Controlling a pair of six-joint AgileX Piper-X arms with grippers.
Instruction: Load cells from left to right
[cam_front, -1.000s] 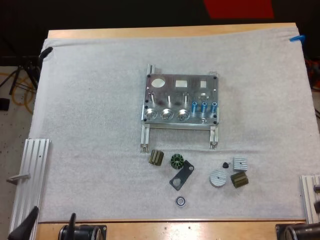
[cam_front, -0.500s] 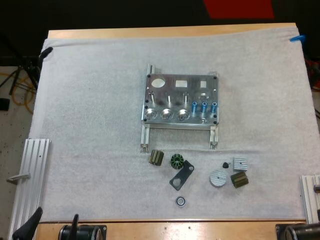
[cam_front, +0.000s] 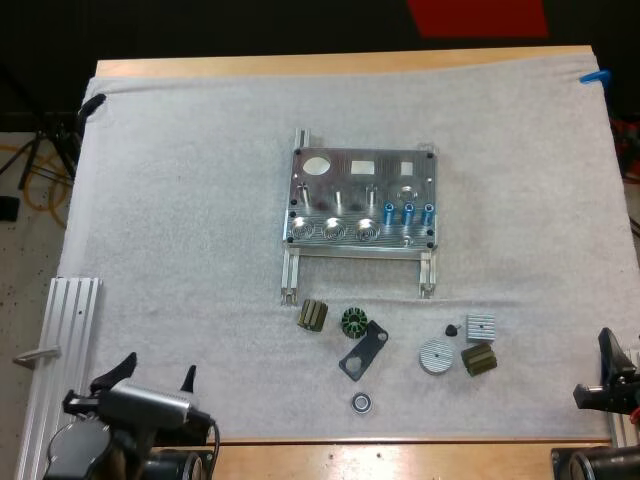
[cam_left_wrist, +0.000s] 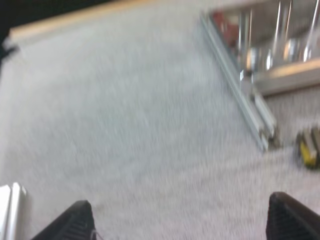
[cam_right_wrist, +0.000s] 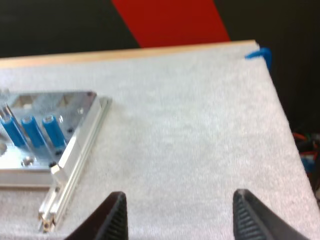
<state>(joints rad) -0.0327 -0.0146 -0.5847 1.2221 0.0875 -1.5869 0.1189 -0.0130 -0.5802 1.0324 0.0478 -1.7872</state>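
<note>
With my left claw (cam_left_wrist: 180, 200) and right claw (cam_right_wrist: 179, 200) both spread wide at the near edge, I could sweep the loose parts (cam_front: 362, 350) or knock the close-packed cells (cam_front: 408, 213) at the right of the fixture (cam_front: 345, 160).

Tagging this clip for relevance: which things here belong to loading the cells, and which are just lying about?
For the job: metal fixture; three blue cylinders standing in it; left gripper and right gripper, both open.
Lying about: black bracket, bearing ring, round silver disc, ribbed blocks, aluminium rail.
</note>
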